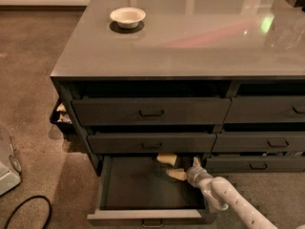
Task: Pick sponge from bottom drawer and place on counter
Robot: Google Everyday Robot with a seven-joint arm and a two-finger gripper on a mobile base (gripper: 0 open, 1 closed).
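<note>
The bottom drawer (143, 216) of the left column stands pulled out, its dark inside showing. A small pale yellow sponge (167, 159) lies at the drawer's back right, just under the drawer above. My gripper (180, 174) reaches into the drawer's right side from the lower right on a white arm (228, 197). Its pale tip sits just in front of and slightly right of the sponge, and I cannot see whether they touch. The glossy grey counter (190, 42) spreads across the top of the cabinet.
A white round bowl (127, 17) stands on the counter's back left. The other drawers (151, 111) are shut. A black cable (28, 209) and a white object (7, 168) lie on the carpet at the left. A small bin (61, 116) sits by the cabinet's left side.
</note>
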